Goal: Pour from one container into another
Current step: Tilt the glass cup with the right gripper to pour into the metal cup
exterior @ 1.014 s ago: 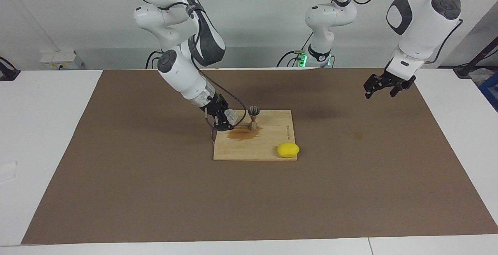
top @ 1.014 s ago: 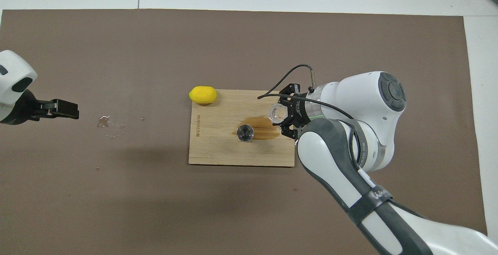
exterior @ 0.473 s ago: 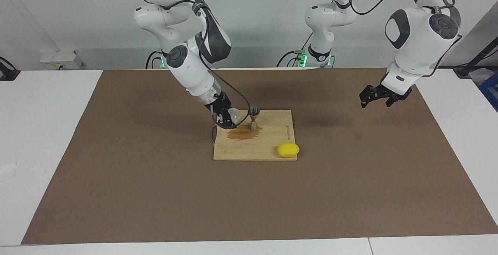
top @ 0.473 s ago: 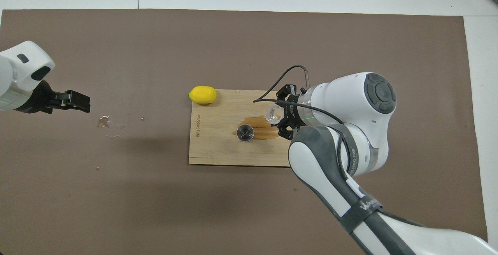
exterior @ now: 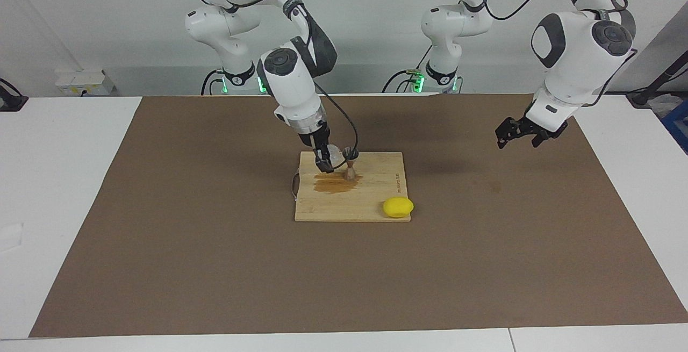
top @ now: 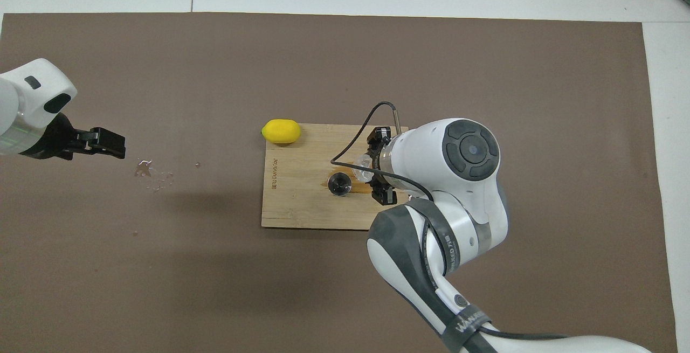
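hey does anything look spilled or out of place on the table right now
Yes. A brown wet stain spreads on the wooden board at the foot of the jigger, beside where the right gripper holds the glass cup tilted. Small droplets also glisten on the brown mat near the left gripper.

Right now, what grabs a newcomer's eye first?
The right claw tipping a clear glass against the rim of a metal jigger, which stands on a wooden board mid-table. A brown stain spreads on the board beside the jigger. A yellow lemon sits at the board's corner farthest from the robots, and the left claw waits open in the air over the mat.
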